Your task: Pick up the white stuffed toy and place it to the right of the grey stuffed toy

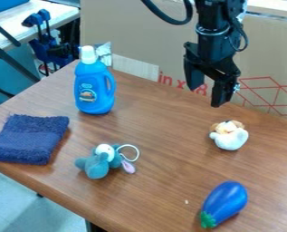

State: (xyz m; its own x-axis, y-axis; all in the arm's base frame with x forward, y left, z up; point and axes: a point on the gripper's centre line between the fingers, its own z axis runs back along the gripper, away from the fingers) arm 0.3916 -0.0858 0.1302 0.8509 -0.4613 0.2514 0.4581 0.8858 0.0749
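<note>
The black gripper (207, 94) hangs open over the back right part of the table, with nothing between its fingers. Nearest to it, a little in front, is a small white and tan plush toy (229, 135). A blue eggplant with a green stem end (225, 202) lies at the front right. At the front middle sits a grey-teal plush toy (101, 162) with a white ring and a pink part. A blue bottle with a white cap (93, 86) stands upright at the back left. The folded dark blue towel (31, 138) lies at the left edge.
The brown wooden table (164, 181) has a cardboard sheet (142, 27) with red print standing along its back edge. Behind the bottle is a silvery piece (103, 52). Blue clamps (42, 41) and another table (18, 22) are at the upper left.
</note>
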